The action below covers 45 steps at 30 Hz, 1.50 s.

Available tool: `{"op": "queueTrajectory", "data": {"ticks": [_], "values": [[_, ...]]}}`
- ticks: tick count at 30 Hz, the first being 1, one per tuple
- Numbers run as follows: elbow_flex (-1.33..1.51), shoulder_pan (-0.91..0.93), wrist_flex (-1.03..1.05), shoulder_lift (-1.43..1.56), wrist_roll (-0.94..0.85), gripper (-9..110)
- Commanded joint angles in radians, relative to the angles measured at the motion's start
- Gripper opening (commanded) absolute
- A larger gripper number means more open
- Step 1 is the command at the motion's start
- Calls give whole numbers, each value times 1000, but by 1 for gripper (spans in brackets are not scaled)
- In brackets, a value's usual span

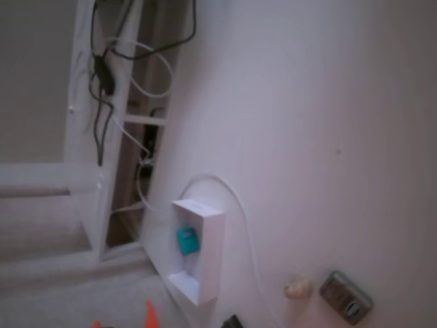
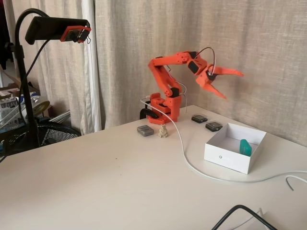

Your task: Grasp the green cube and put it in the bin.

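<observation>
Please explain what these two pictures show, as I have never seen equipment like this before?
The orange machine is a small robot arm; its two-fingered hand hangs open and empty in the air. One fixed view looks across the white table, the other looks steeply down on it. On the table stands a white open-topped cardboard box with a small teal-green block inside. Near the arm's base lie a small beige lump and a grey metallic oblong. A white cable crosses the table.
</observation>
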Motion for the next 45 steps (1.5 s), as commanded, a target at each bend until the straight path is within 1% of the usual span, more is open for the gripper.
{"op": "queueTrajectory", "data": {"ticks": [1, 7, 13, 18, 26, 28, 29, 35, 36, 37, 42, 45], "values": [[147, 8, -12, 216, 6, 42], [390, 28, -69, 466, 2, 42], [586, 48, -164, 618, -2, 41], [684, 63, -207, 710, 0, 40], [727, 58, -124, 818, -2, 40], [769, 69, -173, 827, -2, 34], [770, 72, -163, 827, -2, 32], [773, 78, -117, 827, 6, 32], [779, 77, -109, 827, 6, 30], [785, 74, -106, 827, 6, 24], [784, 74, -23, 828, 6, 8], [773, 74, 55, 828, 3, 4]]}}
